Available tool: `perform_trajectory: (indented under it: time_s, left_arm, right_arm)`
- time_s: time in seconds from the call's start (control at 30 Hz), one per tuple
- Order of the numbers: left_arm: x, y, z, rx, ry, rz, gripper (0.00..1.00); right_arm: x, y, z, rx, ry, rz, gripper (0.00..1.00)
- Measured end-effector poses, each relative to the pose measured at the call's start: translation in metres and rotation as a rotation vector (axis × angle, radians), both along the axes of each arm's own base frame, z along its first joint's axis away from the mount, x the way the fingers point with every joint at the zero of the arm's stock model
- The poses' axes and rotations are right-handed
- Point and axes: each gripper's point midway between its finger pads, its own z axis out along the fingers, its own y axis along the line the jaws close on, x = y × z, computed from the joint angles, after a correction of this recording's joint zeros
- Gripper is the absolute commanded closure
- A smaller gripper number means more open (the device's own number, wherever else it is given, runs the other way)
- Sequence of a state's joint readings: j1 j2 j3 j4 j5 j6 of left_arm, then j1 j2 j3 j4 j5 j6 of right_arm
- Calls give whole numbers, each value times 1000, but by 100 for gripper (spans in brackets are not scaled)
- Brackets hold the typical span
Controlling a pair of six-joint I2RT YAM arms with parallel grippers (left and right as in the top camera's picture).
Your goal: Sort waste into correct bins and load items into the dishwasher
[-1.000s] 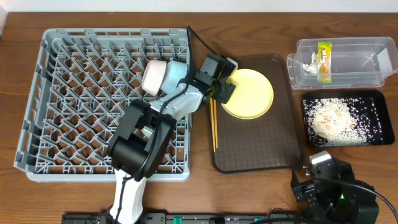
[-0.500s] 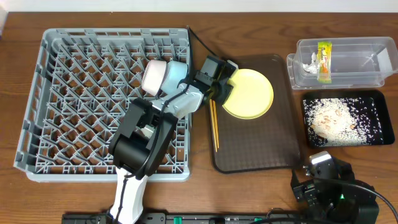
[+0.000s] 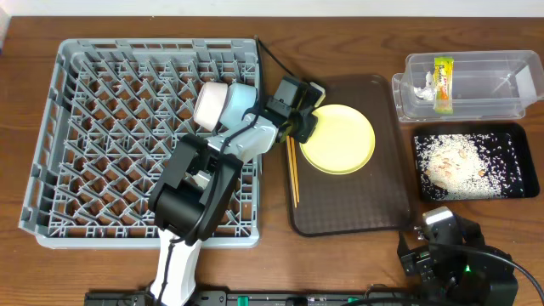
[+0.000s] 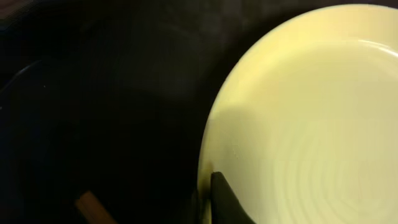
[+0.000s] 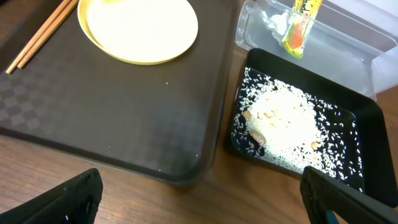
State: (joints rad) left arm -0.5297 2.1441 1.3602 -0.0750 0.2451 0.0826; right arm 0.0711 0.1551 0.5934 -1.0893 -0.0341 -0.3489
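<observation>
Yellow plate [image 4: 298,112]; rim between fingers [image 4: 231,204] of left tool [image 4: 206,200], wrist view only

Plate [image 3: 340,140] on serving tray [image 3: 357,204], right of chopsticks [image 3: 293,174].

Black-and-white left arm [image 3: 200,183] reached far forward, left gripper [image 3: 299,119] angled down, just one dark fingertip [image 4: 227,199] showing, grip unreadable. Right gripper [image 5: 202,202] sat tucked back, fingers spread wide.
</observation>
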Motion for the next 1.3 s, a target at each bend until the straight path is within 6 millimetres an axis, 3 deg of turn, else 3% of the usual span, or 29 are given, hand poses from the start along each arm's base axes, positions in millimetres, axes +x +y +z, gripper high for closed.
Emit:
perform_trajectory:
  time_s: [0.47,0.77,0.93,0.97,1.07,1.13,1.2,1.3]
  left_arm:
    - [2,1,8,0,-3,15,94]
    - [9,2,52,-25,-82,30,94]
    - [10,5,60,-17,-96,42,94]
    - [10,5,59,-13,-95,44,92]
    - [10,7,58,-1,-96,45,66]
    - [8,9,56,11,-84,45,55]
    - [3,12,51,26,-60,47,49]
    - [-5,17,44,52,-19,49,48]
  right_arm:
    - [0,0,0,0,0,0,1]
    - [0,0,0,0,0,0,1]
    - [0,0,0,0,0,0,1]
    - [0,0,0,0,0,0,1]
    - [0,0,0,0,0,0,1]
    - [0,0,0,0,0,0,1]
    - [0,0,0,0,0,0,1]
    - [0,0,0,0,0,0,1]
